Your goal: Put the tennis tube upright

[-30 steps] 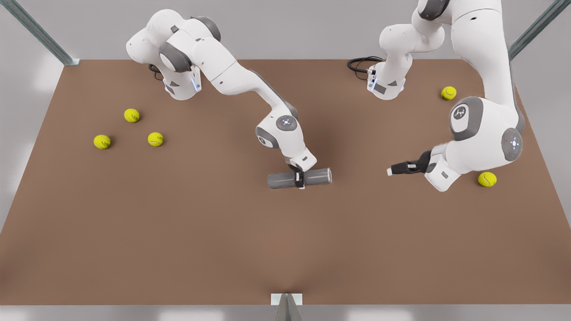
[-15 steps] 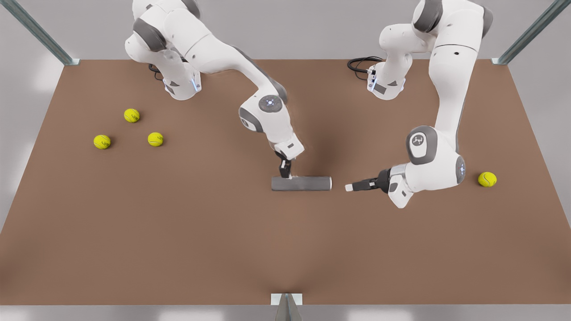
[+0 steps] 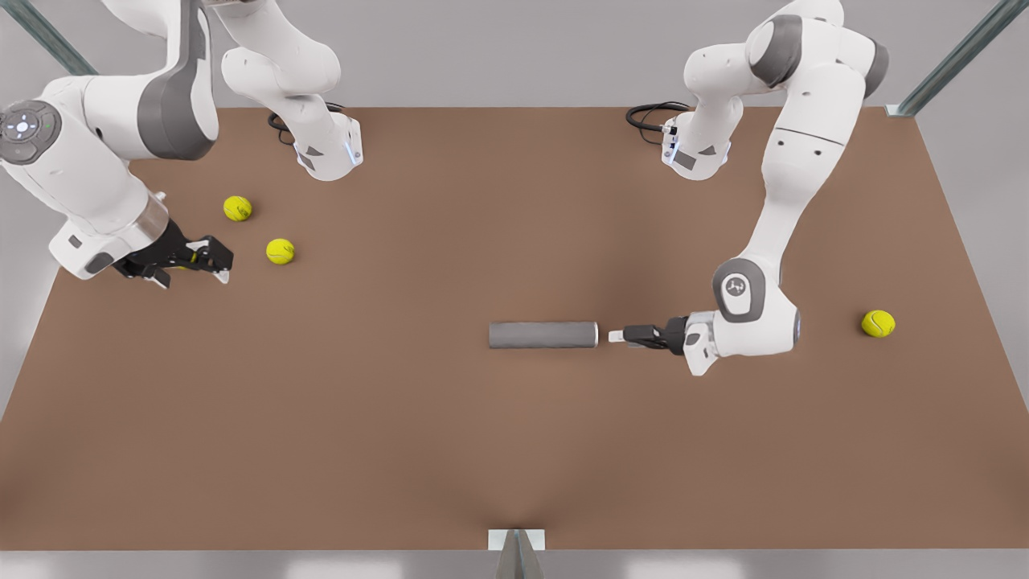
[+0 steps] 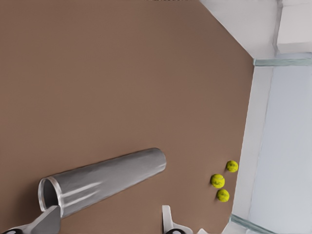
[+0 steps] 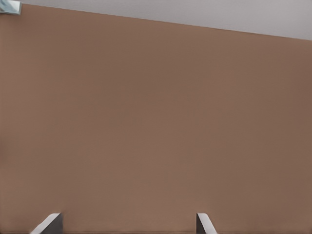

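The left gripper (image 3: 614, 335), jaws wide by the rim of the long grey metallic tennis tube (image 3: 543, 334) lying mid-frame on the brown worktop (image 3: 402, 434), should straddle that rim squarely before closing. The right gripper (image 3: 219, 261) waits at upper left, jaws wide.

No legible text or labels anywhere.

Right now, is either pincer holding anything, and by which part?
Nothing is held. The left pincer is open just off the rimmed end of the long grey metallic tube, lying flat. The right pincer hangs open, far off.
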Available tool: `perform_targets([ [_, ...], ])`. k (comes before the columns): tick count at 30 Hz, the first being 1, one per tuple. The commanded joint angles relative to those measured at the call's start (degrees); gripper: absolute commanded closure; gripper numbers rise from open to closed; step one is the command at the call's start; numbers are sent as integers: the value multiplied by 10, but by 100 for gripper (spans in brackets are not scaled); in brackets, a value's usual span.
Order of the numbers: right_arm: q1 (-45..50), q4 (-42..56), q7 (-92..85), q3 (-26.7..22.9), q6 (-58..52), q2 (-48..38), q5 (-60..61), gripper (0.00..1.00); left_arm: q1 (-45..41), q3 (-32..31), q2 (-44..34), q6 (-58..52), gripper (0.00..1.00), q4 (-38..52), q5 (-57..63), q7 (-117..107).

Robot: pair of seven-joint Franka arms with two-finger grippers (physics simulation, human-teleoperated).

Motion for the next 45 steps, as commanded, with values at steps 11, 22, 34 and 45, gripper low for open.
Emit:
perform_targets([
  [11, -9, 0, 3, 1, -25, -12, -9, 0, 5, -7, 31, 14, 1, -31, -121, 107],
  [22, -7, 4, 1, 1, -41, 6, -5, 0, 11, -7, 52, 30, 1, -64, -159, 175],
  [34, -16, 15, -25, 9, -16, 35, -10, 0, 5, -15, 56, 31, 1, -95, -245, 234],
  [45, -19, -3, -26, 9, -10, 32, -9, 0, 2, -15, 76, 47, 1, -89, -266, 254],
])
